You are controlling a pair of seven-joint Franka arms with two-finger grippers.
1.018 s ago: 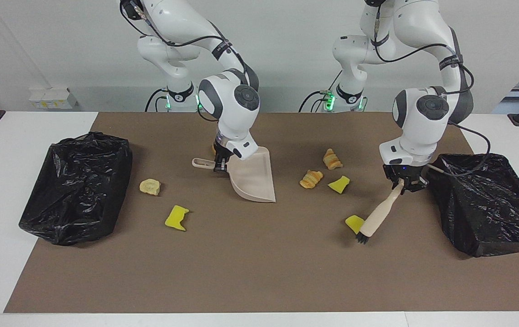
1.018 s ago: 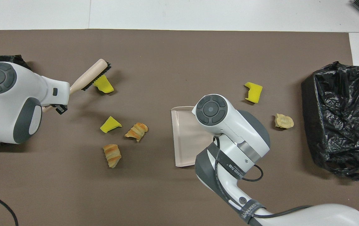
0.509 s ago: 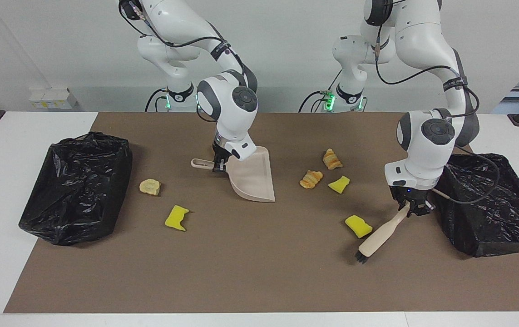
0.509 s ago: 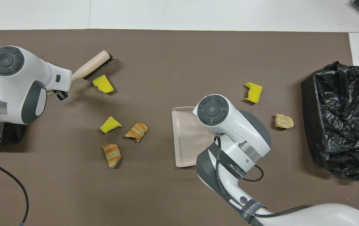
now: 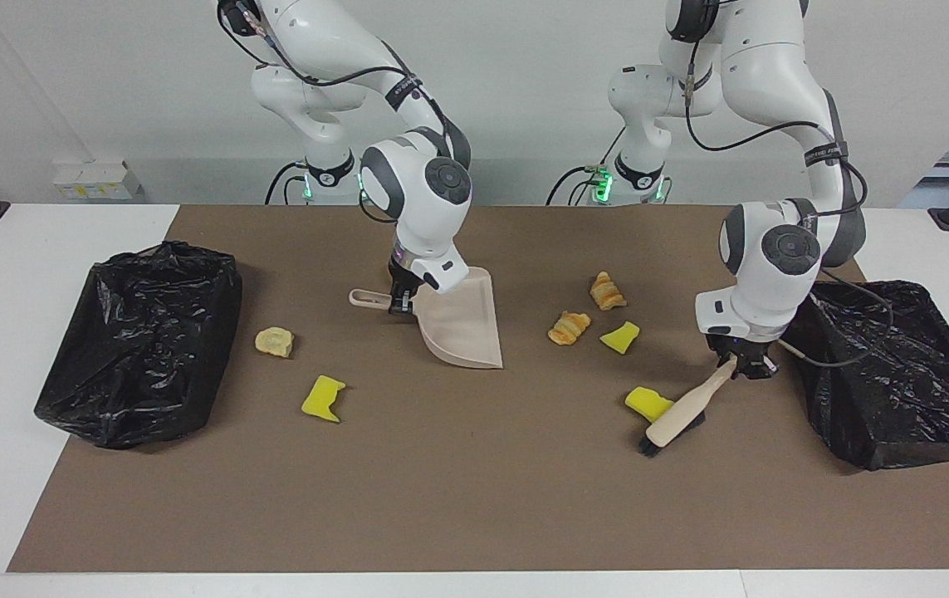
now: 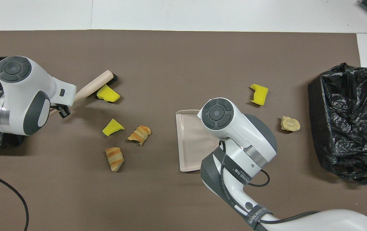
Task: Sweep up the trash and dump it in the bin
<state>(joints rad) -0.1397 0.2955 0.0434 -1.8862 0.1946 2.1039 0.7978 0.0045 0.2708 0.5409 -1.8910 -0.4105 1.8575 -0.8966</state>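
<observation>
- Change since the earlier frames: the left pincer (image 5: 741, 362) has come down beside the bin at its end, and the brush (image 5: 677, 418) it carries now has its bristles against the yellow sponge chunk (image 5: 647, 402) it stood clear of before. The right pincer (image 5: 402, 301) and the dustpan (image 5: 459, 322) have not shifted.
- Facing view: the left pincer is clamped tight on the brush handle, the brush slanting down from it to the brown mat (image 5: 457, 498) on the surface. A second yellow chunk (image 5: 620, 337) and two bread-like lumps (image 5: 569, 327) (image 5: 607, 291) lie between the two pincers. The right pincer is closed on the dustpan handle; the pan rests on the mat below it. A tan lump (image 5: 274, 341) and a third yellow chunk (image 5: 323, 399) lie between that pincer and the black-lined bin (image 5: 142, 340) at the right arm's end. The other bin (image 5: 897, 374) sits just beside the left pincer.
- Overhead view: the brush head (image 6: 100, 84) touches the sponge chunk (image 6: 108, 95); the right arm's wrist covers its pincer and part of the pan (image 6: 189, 144).
</observation>
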